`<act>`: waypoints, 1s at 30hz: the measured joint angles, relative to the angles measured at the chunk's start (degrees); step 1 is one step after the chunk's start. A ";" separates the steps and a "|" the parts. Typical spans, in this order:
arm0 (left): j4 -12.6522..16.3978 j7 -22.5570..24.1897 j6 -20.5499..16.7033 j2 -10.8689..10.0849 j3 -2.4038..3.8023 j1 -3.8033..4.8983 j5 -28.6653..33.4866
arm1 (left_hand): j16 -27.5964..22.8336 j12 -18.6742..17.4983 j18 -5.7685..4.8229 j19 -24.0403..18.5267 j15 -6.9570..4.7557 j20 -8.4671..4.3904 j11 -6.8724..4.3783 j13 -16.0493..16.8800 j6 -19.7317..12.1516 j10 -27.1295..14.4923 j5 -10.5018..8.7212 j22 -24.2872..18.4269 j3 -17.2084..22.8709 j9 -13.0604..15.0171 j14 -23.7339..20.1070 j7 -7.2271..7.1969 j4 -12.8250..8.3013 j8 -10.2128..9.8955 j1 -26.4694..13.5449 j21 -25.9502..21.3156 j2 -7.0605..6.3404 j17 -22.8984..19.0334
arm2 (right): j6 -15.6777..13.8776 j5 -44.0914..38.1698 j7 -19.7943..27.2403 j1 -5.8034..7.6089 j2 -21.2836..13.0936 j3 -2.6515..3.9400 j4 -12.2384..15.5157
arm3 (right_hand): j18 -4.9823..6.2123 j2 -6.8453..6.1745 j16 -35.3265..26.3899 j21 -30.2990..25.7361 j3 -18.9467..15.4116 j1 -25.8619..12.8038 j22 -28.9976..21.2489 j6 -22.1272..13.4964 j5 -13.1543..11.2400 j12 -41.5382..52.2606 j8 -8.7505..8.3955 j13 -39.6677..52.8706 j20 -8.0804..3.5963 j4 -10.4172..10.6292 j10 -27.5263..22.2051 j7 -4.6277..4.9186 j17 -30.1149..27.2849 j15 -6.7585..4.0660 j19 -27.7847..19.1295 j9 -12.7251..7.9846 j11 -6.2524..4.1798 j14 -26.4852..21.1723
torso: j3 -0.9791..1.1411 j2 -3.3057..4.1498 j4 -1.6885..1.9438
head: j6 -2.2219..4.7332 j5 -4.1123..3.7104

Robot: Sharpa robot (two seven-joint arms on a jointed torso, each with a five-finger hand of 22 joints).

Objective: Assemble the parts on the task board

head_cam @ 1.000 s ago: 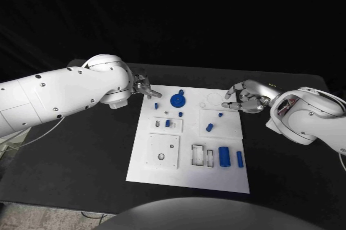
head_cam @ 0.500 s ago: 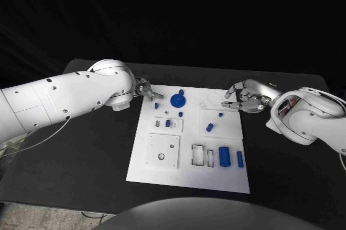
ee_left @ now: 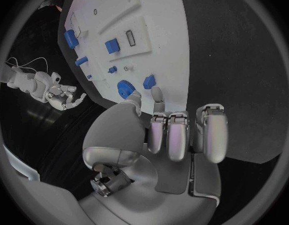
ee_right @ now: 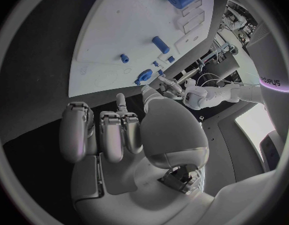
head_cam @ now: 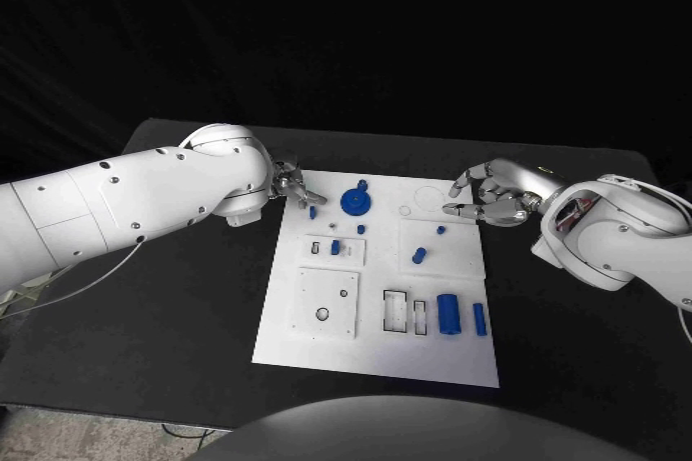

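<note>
The head view is showing the task board (head_cam: 378, 321) lying mid-table with blue parts (head_cam: 449, 314) on it. The left hand (head_cam: 293, 187) is hovering at the board's far-left corner, fingers curled, holding nothing. The right hand (head_cam: 485, 196) is hovering at its far-right edge, fingers likewise curled and empty.
</note>
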 measured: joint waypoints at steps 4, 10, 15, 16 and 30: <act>0.03 0.00 0.21 -0.01 0.00 -0.09 0.09 | 0.00 0.00 0.00 0.00 0.00 0.00 0.00 0.00 -0.20 0.00 0.00 0.00 0.00 0.00 0.00 0.20 0.00 0.00 0.00 -0.21 0.00 0.00 | 0.01 0.01 0.00 0.00 0.02 0.00 -0.03 | 0.00 0.00 0.00 0.00 0.00 0.00 -0.01 0.00 0.00 0.00 0.00 0.00 0.00 0.00 0.00 0.00 0.00 0.00 0.00 0.00 0.00 0.00 | 0.02 0.01 0.00 | 0.00 -0.01; 0.07 0.00 0.54 -0.09 0.00 -0.14 0.28 | 0.00 0.00 0.00 0.00 0.00 0.00 0.00 0.00 -0.20 0.00 0.21 -0.01 0.00 0.05 0.00 0.20 0.00 0.00 0.00 -0.21 0.00 0.00 | 0.02 0.01 -0.01 0.00 0.08 -0.01 -0.05 | 0.00 0.00 -0.02 0.00 0.00 0.00 -0.01 0.00 0.00 0.00 0.00 0.00 0.00 0.00 0.00 0.00 0.00 0.00 0.00 -0.05 0.00 0.00 | 0.03 0.03 0.01 | 0.00 -0.08; 0.16 -0.02 0.85 -0.14 0.00 -0.17 0.45 | 0.00 0.00 0.00 0.00 0.00 0.00 0.00 0.00 -0.20 0.00 0.53 -0.01 0.00 0.05 0.00 0.20 0.00 0.00 0.00 -0.21 0.00 0.01 | 0.04 0.02 -0.04 0.00 0.12 -0.01 -0.13 | 0.00 0.00 -0.02 0.00 0.00 0.00 -0.01 0.00 0.00 0.00 0.00 -0.01 0.00 0.00 0.00 0.00 -0.01 0.00 0.00 -0.05 0.00 0.00 | 0.03 0.06 0.04 | 0.00 -0.08; 0.16 -0.02 0.91 -0.14 0.00 -0.17 0.47 | 0.00 0.00 0.00 0.00 0.00 0.00 0.00 0.00 -0.20 0.00 0.53 -0.01 0.00 0.05 0.00 0.20 0.00 0.00 0.00 -0.27 0.00 0.02 | 0.04 0.02 -0.05 0.00 0.13 -0.01 -0.14 | 0.00 0.00 -0.02 0.00 0.00 0.00 -0.01 0.00 0.00 0.00 0.00 -0.01 0.00 0.00 0.00 0.00 -0.01 0.00 0.00 -0.05 0.00 0.00 | 0.03 0.06 0.04 | 0.00 -0.04; -0.06 0.05 1.45 0.02 -0.07 -0.58 0.85 | 0.00 0.00 0.00 0.00 0.00 0.00 0.21 0.00 -0.20 0.21 2.70 -0.02 -0.01 0.03 0.00 0.20 -0.31 -0.72 1.37 -0.47 0.31 0.04 | 0.07 0.03 -0.08 -0.01 0.15 0.00 -0.27 | 0.00 0.30 -0.02 0.00 0.00 0.30 -0.02 0.00 0.88 0.00 0.00 -0.01 0.00 0.00 0.00 0.00 -0.01 0.00 0.00 -0.22 0.00 0.00 | 0.03 0.04 0.01 | 0.00 -0.07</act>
